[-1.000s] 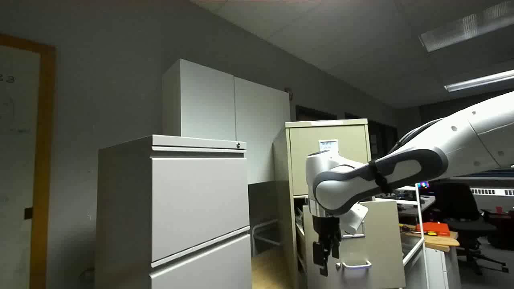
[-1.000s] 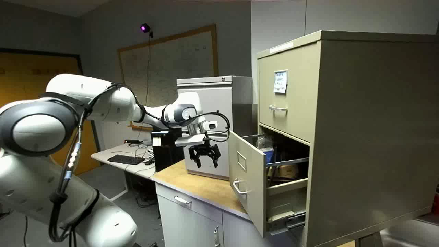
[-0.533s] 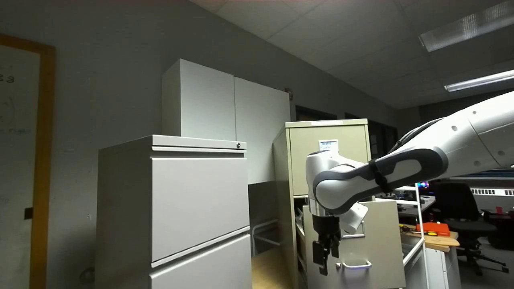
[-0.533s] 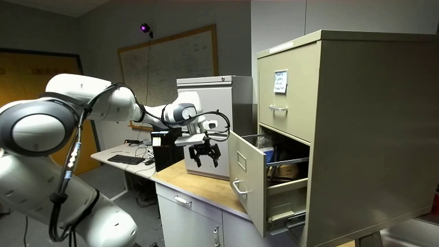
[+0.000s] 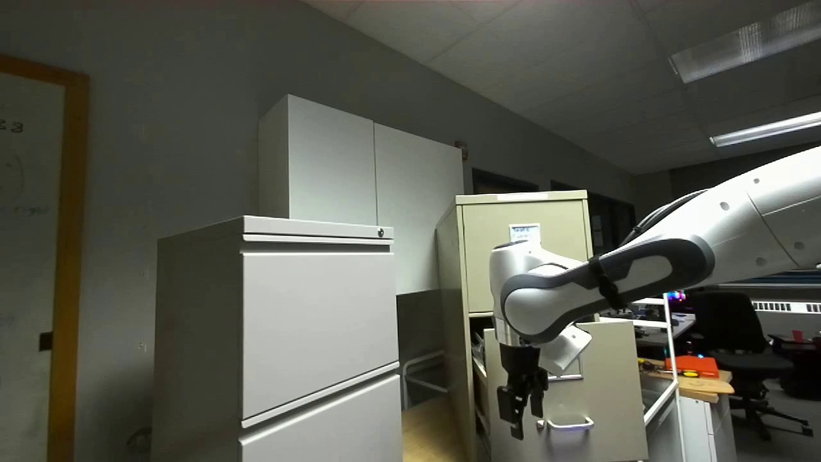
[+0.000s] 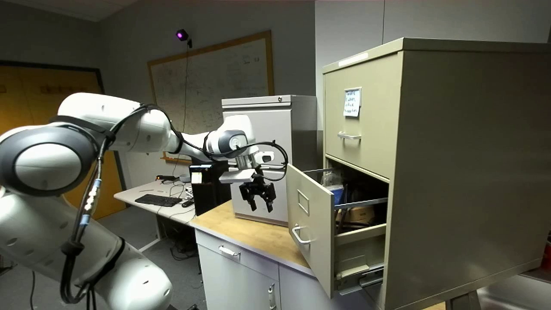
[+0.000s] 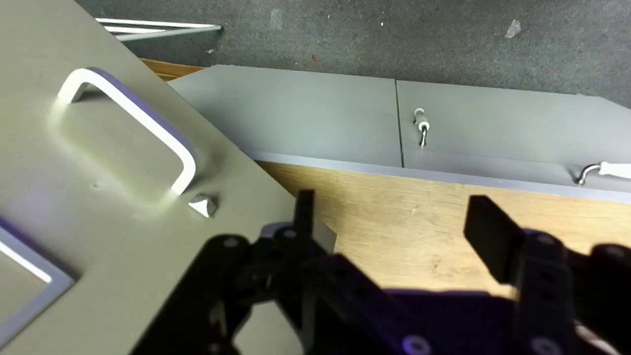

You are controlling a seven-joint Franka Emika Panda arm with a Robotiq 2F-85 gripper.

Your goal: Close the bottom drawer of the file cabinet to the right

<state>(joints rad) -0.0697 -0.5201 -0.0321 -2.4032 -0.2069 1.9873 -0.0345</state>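
Note:
The beige file cabinet (image 6: pixel 465 172) shows in both exterior views (image 5: pixel 481 263). Its bottom drawer (image 6: pixel 316 215) is pulled well out below the shut, labelled upper drawer. The drawer's flat front (image 5: pixel 609 378) has a pale bar handle (image 6: pixel 300 236); the front also fills the left of the wrist view (image 7: pixel 128 246). My gripper (image 6: pixel 261 209) is open and empty, pointing down just outside the front, on the side toward the grey cabinet. In the wrist view its fingers (image 7: pixel 392 217) are wide apart, the left one overlapping the front's edge; I cannot tell whether it touches.
A light-grey cabinet (image 6: pixel 262 146) stands on the wooden counter (image 6: pixel 254 237) behind the gripper. Grey cupboard doors with handles (image 7: pixel 305 118) lie below the counter edge. Various items (image 6: pixel 338 193) lie inside the drawer. A desk (image 6: pixel 146 193) with a keyboard is further back.
My gripper has turned a little about its vertical axis in the last half second. The arm has otherwise hardly moved, and the drawer has stayed where it was.

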